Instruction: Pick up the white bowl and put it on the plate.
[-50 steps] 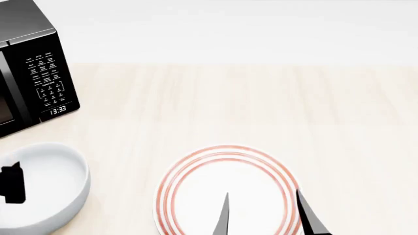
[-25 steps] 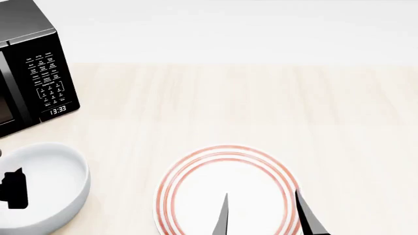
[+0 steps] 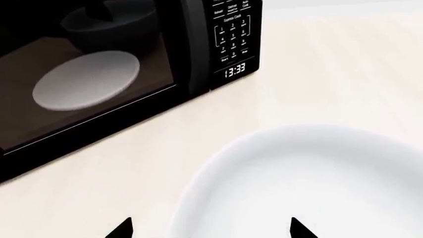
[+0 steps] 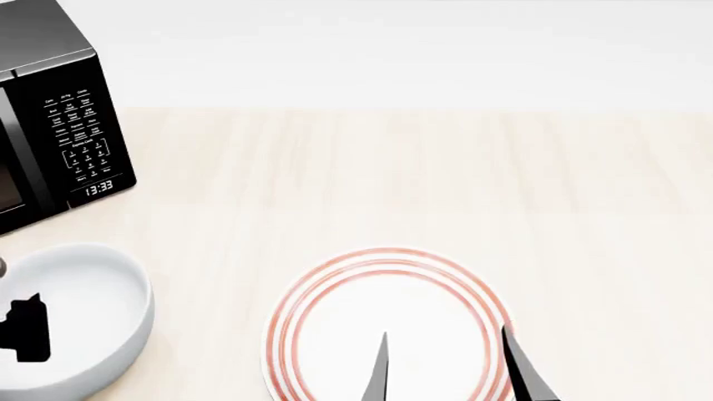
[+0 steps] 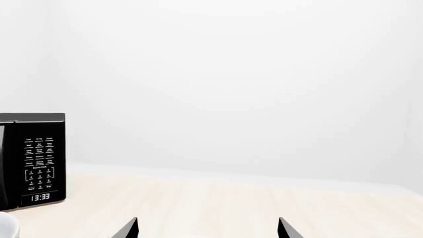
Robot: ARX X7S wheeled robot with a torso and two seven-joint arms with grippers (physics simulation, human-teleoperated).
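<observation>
A pale, light-wood bench (image 4: 446, 175) with a faint lengthwise grain is seen under a plain white wall (image 5: 251, 74); the bench surface is matte and smooth.

One microwave (image 4: 56, 125) is set at the far left of the bench. It is black, boxy and glossy, with a keypad of small white labels and a clock display (image 3: 235, 71) reading 13:33. Through its dark window a pale, round, flat dish (image 3: 86, 79) is seen in the left wrist view.

One white bowl (image 4: 95, 322) is placed on the bench in front of the microwave, at the left edge of the head view. It is deep, round, glossy and thick-walled, with no markings. One plate (image 4: 385, 322) lies to its right, well apart from it, near the lower middle of the head view. The plate is round, shallow and white, and three thin red rings are counted around its rim.

Two grippers are seen. The left gripper (image 3: 210, 229) is spread wide: one dark fingertip is seen outside the bowl's wall and the other over its inside, so the rim is straddled; whether the wall is touched cannot be told. In the head view it appears as a dark block over the bowl's left side. The right gripper (image 4: 446, 368) is held open above the near part of the plate, with two slim dark fingers set apart.
</observation>
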